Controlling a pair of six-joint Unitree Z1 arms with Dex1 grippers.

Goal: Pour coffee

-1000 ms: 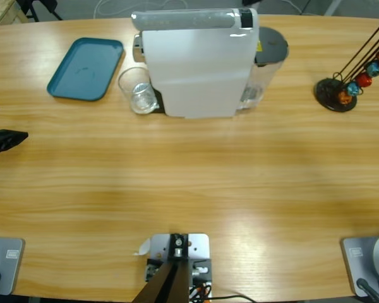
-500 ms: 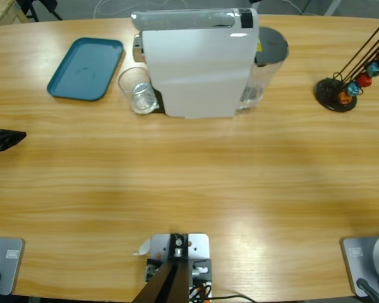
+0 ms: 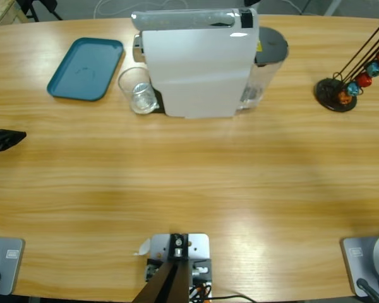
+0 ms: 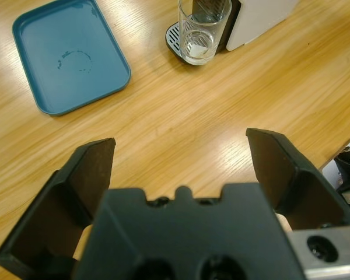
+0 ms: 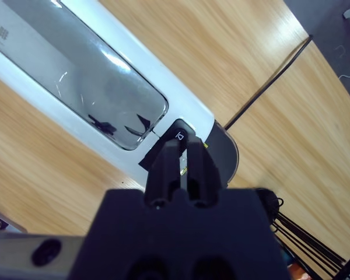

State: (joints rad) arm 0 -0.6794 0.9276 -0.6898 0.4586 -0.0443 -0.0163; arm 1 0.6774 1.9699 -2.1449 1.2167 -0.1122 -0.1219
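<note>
A clear glass tumbler stood upright on the drip grille of the white coffee machine, with no coffee visible in it. The teal tray lay bare, near the glass, on the desk. Coloured capsules hung on a black rack. No writing was legible. The left hand hovered with jaws spread apart; the right hand had its jaws together over the machine's black button.

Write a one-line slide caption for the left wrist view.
Open left gripper faces a glass at the coffee machine, teal tray alongside.
</note>
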